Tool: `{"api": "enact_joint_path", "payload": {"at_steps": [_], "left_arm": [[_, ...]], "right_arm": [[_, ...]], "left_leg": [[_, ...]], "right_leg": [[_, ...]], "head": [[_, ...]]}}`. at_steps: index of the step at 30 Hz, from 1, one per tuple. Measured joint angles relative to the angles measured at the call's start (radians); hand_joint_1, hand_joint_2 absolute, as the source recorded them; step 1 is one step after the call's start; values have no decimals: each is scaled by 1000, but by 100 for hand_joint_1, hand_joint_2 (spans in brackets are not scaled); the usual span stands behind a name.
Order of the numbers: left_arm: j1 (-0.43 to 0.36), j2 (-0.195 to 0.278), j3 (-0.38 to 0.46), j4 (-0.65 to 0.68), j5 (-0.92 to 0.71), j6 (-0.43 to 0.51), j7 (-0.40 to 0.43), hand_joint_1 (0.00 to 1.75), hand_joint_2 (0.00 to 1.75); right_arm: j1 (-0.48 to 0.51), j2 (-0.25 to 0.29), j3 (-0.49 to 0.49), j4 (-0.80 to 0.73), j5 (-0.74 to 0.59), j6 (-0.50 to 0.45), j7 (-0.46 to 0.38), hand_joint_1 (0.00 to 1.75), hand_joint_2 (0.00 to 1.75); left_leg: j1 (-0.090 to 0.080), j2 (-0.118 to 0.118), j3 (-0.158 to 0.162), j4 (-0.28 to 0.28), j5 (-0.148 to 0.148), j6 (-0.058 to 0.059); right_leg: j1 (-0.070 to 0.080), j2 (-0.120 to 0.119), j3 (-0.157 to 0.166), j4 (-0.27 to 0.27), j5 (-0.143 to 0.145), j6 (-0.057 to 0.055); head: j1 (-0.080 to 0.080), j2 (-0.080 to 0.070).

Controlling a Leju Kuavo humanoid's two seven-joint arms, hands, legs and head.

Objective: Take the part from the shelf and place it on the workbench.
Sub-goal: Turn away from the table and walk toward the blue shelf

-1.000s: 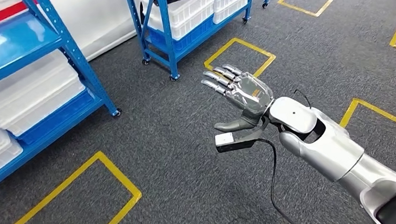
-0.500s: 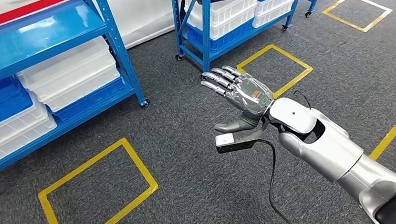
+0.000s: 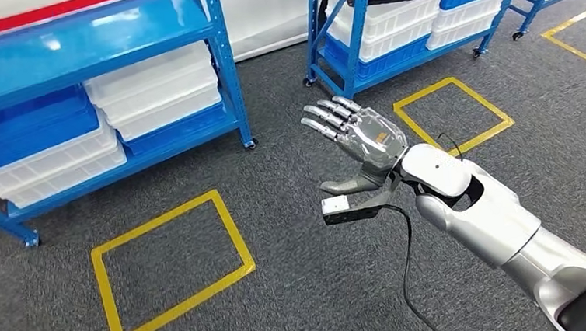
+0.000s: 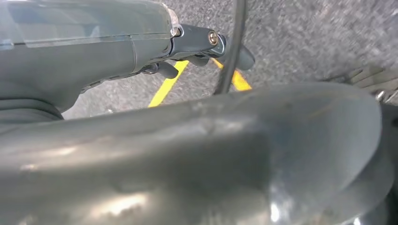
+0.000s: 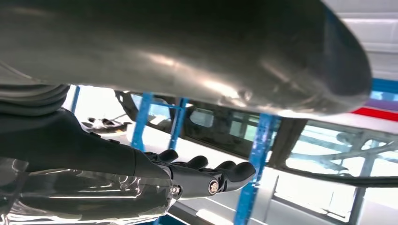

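Two blue shelves stand ahead of me on the grey carpet: the nearer shelf holds white bins, the farther shelf holds more bins. I cannot tell which bin holds the part. My right hand is raised over the floor, fingers spread, holding nothing. My left hand hangs above yellow floor tape; its fingers are open.

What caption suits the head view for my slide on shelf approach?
Right hand raised open and empty over grey carpet, blue shelf with white bins ahead.
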Motion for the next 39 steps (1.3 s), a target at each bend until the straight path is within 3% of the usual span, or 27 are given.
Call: {"api": "enact_joint_path", "payload": {"at_steps": [2, 4, 6, 8, 9, 10, 12, 14, 16, 18, 20, 22, 24, 25, 26, 28, 30, 31, 34, 36, 38, 39], "left_arm": [[0, 0, 0, 0, -1, 0, -2, 0, 0], [0, 0, 0, 0, -2, -1, -2, 0, 0], [-3, 0, 0, 0, -3, -2, -2, 0, 0], [-5, 0, 0, 0, -3, -3, -2, 0, 0], [-6, 0, 0, 0, -2, -4, -2, 0, 0], [-6, 0, 0, 0, -2, -5, -3, 0, 0], [-6, 0, 0, 0, 0, -7, -4, 0, 0], [-7, -2, 0, 0, 3, -8, -8, 0, 0], [-7, -3, 0, 0, 5, -9, -10, 0, 0], [-5, -3, 0, 0, 6, -7, -9, 0, 0], [-4, -2, 0, 0, 6, -5, -9, 0, 0], [-6, -2, 0, 0, 5, -4, -8, 0, 0], [-9, -2, 0, 0, 4, -1, -9, 0, 0], [-8, -2, 0, 0, 4, 2, -9, 0, 0], [-8, -2, 0, 0, 3, 6, -9, 0, 0], [-8, -2, 0, 0, 3, 12, -9, 0, 0], [-9, -2, 0, 0, 4, 14, -9, 0, 0], [-9, -2, 0, 0, 4, 14, -10, 0, 0], [-7, -2, 0, 0, 6, 12, -10, 0, 0], [-7, -3, 0, 0, 6, 11, -10, 0, 0], [-9, -3, 0, 0, 6, 8, -10, 0, 0], [-10, -3, 0, 0, 6, 7, -10, 0, 0]], "right_arm": [[-3, 2, 0, -2, 0, 1, 1, 0, 0], [-5, 5, 0, -6, -1, 1, 1, 0, 0], [-6, 4, 0, -6, -2, 1, 1, 0, 0], [-3, 2, 0, -4, -3, 1, 1, 0, 0], [0, 1, 0, -3, -3, 1, 0, 0, 0], [2, 1, 0, -3, -3, 1, 0, 0, 0], [1, 1, 0, -2, -3, 0, 0, 0, 0], [-2, 0, 0, -2, -3, 0, 0, 0, 0], [-4, 0, 0, -2, -4, 1, 2, 0, 0], [-6, 1, 0, -4, -4, 1, 4, 0, 0], [-9, 3, 0, -6, -4, 2, 4, 0, 0], [-10, 3, 0, -5, -5, 2, 4, 0, 0], [-8, 3, 0, -4, -5, 3, 4, 0, 0], [-7, 3, 0, -4, -5, 3, 4, 0, 0], [-7, 3, 0, -5, -5, 3, 5, 0, 0], [-7, 3, 0, -5, -5, 3, 6, 0, 0], [-10, 2, -1, -6, -5, 2, 6, 0, 0], [-11, 2, -2, -6, -6, 2, 6, 0, 0], [-13, 3, -2, -7, -7, 2, 4, 0, 0], [-14, 3, -3, -7, -7, 1, 3, 0, 0], [-13, 1, -4, -6, -7, 0, 3, 0, 0], [-11, -1, -4, -5, -7, -1, 3, 0, 0]], "left_leg": [[-3, -22, -2, -1, -1, 15], [-1, -44, 2, -7, 2, 28], [1, -64, 4, -11, 6, 39], [-2, -86, 3, -11, 6, 45], [-3, -100, 4, -10, 6, 46], [-5, -113, 4, -10, 6, 46], [-7, -141, 7, -9, 6, 46], [-8, -167, 5, -7, 5, 42], [-3, -189, -3, -7, 7, 32], [2, -204, -8, -7, 8, 20], [-2, -160, -25, 28, -15, 10], [-2, -96, -77, 136, -69, 1], [6, -74, -134, 247, -106, -7], [9, -70, -142, 260, -100, -11], [11, -64, -129, 232, -75, -14], [10, -33, -62, 101, -13, -16], [5, -8, -17, 12, 13, -5], [2, -7, -13, 1, 11, 2], [2, -35, -16, 0, 13, 18], [5, -51, -12, -6, 17, 29], [5, -69, -11, -8, 19, 38], [4, -79, -12, -8, 19, 41]], "right_leg": [[1, -18, 5, -2, -3, 10], [-5, 7, 3, 17, -21, 22], [-10, 65, -38, 106, -72, 26], [-9, 95, -107, 234, -124, 26], [-8, 100, -132, 273, -129, 25], [-8, 102, -140, 276, -114, 22], [-7, 118, -104, 180, -40, 13], [-8, 164, -52, 57, 16, 1], [-6, 185, -33, 9, 23, -5], [-5, 161, -26, -2, 24, -9], [-11, 134, -13, -16, 25, -15], [-11, 107, -4, -23, 23, -22], [-10, 79, -1, -22, 19, -23], [-10, 66, 1, -21, 16, -22], [-11, 53, 3, -19, 13, -19], [-11, 31, 8, -13, 4, -10], [-6, 11, 12, -7, -5, 1], [-2, 2, 14, -6, -8, 6], [-2, -14, 19, -7, -13, 16], [-8, 22, 9, 23, -37, 24], [-10, 76, -40, 125, -94, 28], [-10, 91, -76, 192, -122, 27]], "head": [[0, 0], [0, 0], [0, 0], [0, 0], [0, 0], [0, 0], [0, 0], [0, 0], [0, 0], [0, 0], [0, 0], [0, 0], [0, 0], [0, 0], [0, 0], [0, 0], [0, 0], [0, 0], [0, 0], [0, 0], [0, 0], [0, 0]]}}
